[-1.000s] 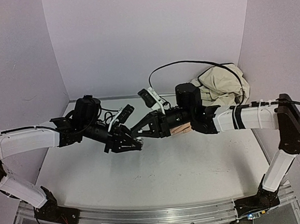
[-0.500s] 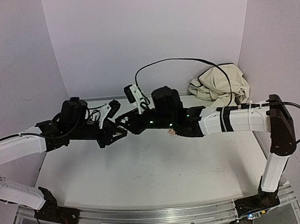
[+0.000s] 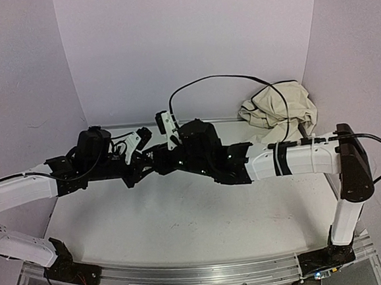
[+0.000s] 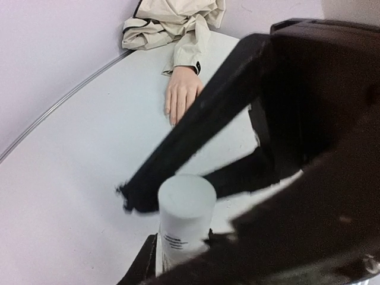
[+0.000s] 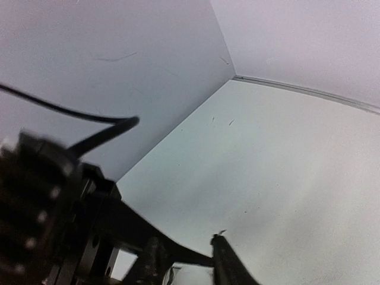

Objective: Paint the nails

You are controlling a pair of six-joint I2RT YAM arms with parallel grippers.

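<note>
Because the cap must come off first, left gripper clamps whitish bottle upright, right gripper straddles its cap (pinched or not: cannot tell); nails, on mannequin hand flat on table, lie well beyond.

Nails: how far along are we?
Done: the bottle looks gripped in the left hand. In hand: the right hand reaches across at its white cap, which still looks on. Left: open it and paint. The mannequin hand lies flat on the table at the end of its beige sleeve, and its nails show no colour I can make out.
</note>
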